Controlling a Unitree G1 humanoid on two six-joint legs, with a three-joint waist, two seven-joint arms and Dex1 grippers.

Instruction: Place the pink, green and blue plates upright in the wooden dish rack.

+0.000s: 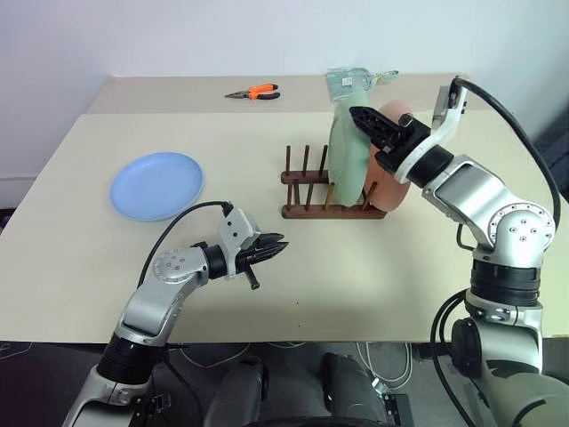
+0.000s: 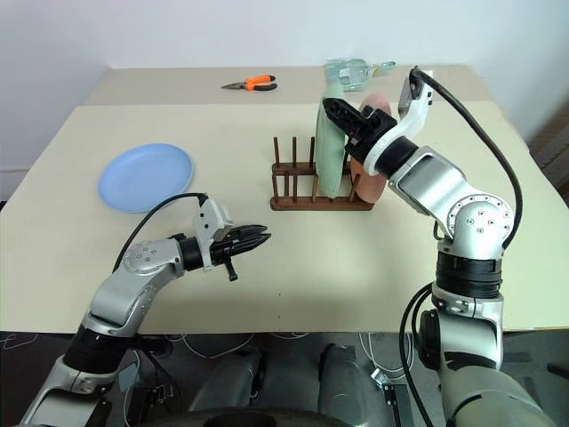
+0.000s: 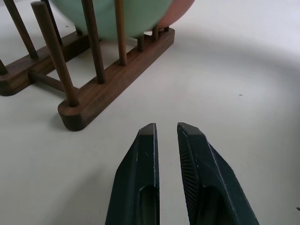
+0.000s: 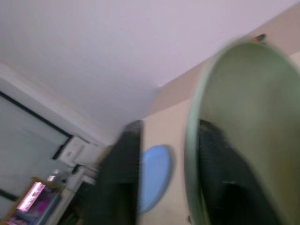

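The wooden dish rack (image 1: 307,211) stands right of the table's middle. The green plate (image 1: 348,156) stands upright between its pegs, with the pink plate (image 1: 396,191) upright just behind it at the rack's right end. My right gripper (image 1: 357,118) is at the green plate's top edge, open, with one finger (image 4: 117,178) on each side of the rim (image 4: 194,140). The blue plate (image 1: 157,185) lies flat on the table at the left. My left gripper (image 1: 277,246) hovers low in front of the rack, pointing at it; its fingers (image 3: 140,154) stand a narrow gap apart with nothing between them.
Orange-handled pliers (image 1: 253,92) lie on the far table strip. A clear plastic item (image 1: 351,80) sits behind the rack at the back. Several free pegs (image 3: 56,51) stand at the rack's left end.
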